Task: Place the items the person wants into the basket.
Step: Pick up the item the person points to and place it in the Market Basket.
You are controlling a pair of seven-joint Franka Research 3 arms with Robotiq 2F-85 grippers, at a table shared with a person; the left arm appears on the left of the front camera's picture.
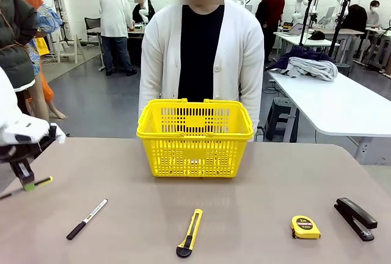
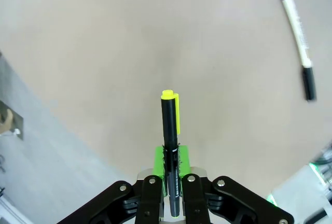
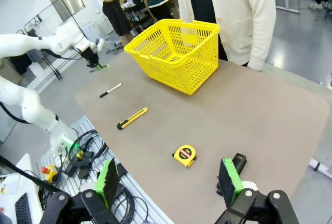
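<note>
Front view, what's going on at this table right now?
The left gripper is shut on a black-and-yellow pen, held above the left edge of the table. The white pen, utility knife, tape measure and stapler lie on it. The yellow basket stands in front of the person, apparently empty. The right gripper hangs open over the near right side.

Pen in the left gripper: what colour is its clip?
Yellow, on a black pen; clearest in the left wrist view.
</note>
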